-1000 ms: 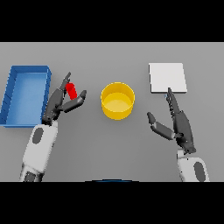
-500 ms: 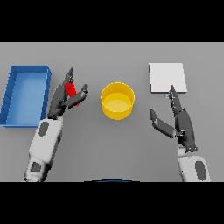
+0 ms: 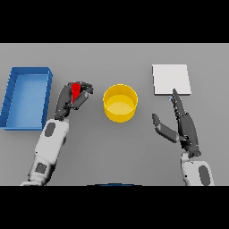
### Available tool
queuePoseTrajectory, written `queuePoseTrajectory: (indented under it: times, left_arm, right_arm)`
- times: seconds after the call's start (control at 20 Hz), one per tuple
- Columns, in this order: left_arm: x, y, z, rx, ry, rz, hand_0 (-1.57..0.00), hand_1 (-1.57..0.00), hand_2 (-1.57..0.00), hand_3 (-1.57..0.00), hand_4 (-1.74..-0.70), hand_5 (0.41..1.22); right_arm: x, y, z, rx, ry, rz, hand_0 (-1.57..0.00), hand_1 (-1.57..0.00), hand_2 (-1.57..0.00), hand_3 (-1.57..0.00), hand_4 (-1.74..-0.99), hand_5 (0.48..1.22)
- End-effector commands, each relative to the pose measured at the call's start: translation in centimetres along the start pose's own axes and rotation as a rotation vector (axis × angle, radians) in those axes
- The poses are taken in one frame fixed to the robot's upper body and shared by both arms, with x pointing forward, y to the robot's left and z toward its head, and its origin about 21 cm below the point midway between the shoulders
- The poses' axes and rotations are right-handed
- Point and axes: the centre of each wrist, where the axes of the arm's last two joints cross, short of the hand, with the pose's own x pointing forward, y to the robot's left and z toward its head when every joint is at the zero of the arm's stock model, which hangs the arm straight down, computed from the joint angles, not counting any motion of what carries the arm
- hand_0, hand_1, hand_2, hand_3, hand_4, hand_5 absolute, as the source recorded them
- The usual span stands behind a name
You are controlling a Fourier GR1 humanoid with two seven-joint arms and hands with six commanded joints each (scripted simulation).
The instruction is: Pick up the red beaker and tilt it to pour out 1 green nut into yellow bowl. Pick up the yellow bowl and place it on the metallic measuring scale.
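Note:
The red beaker [image 3: 76,90] stands left of the yellow bowl [image 3: 120,103], mostly hidden by my left hand [image 3: 71,99], whose fingers and thumb curl round it. The bowl sits at the table's middle with nothing visible inside it. The metallic measuring scale [image 3: 171,79], a pale square plate, lies at the back right. My right hand [image 3: 181,125] hovers open just in front of the scale, right of the bowl, fingers straight and thumb spread. No green nut can be made out.
A blue tray [image 3: 10,100] with raised walls lies at the far left, close beside my left forearm.
My left hand has moved forward to the red beaker and closed its fingers round it. The right hand has stayed in nearly the same place near the scale.

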Motion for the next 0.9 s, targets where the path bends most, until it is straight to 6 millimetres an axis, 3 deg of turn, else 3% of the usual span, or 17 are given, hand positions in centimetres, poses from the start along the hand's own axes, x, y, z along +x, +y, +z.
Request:
queuePoseTrajectory:
  times: [0.0,0.05,0.35,0.55,0.85]
  left_arm:
    - [-0.1,0.0,0.1,0.001,0.012,-0.009,-1.36,-1.36,-1.38,-1.30,-1.56,1.163]
    - [0.0,0.1,0.0,0.003,0.009,-0.012,-1.40,-1.41,-1.42,-1.36,-1.54,1.174]
    - [1.7,1.2,-0.4,-0.013,-0.092,0.152,-1.53,-1.53,-1.53,-1.52,-1.69,1.140]
    - [4.6,2.2,-1.2,-0.051,-0.132,0.105,-1.55,-1.55,-1.55,-1.55,-1.72,1.131]
    - [6.2,3.2,-2.7,-0.087,-0.125,-0.013,-1.56,-1.56,-1.56,-1.55,-1.72,1.139]
  right_arm:
    - [0.1,-0.1,0.2,-0.001,0.004,0.001,0.00,0.00,0.00,0.00,-1.251,0.646]
    - [0.1,0.0,0.1,0.000,0.004,-0.009,0.00,0.00,0.00,0.00,-1.255,0.644]
    - [0.0,0.1,-0.4,-0.006,0.018,0.014,0.00,0.00,0.00,0.00,-1.236,0.644]
    - [0.0,0.0,-0.2,-0.004,-0.008,0.024,0.00,0.00,0.00,0.00,-1.226,0.650]
    - [-0.2,-0.3,-0.1,0.000,-0.029,0.060,0.00,0.00,0.00,0.00,-1.219,0.661]
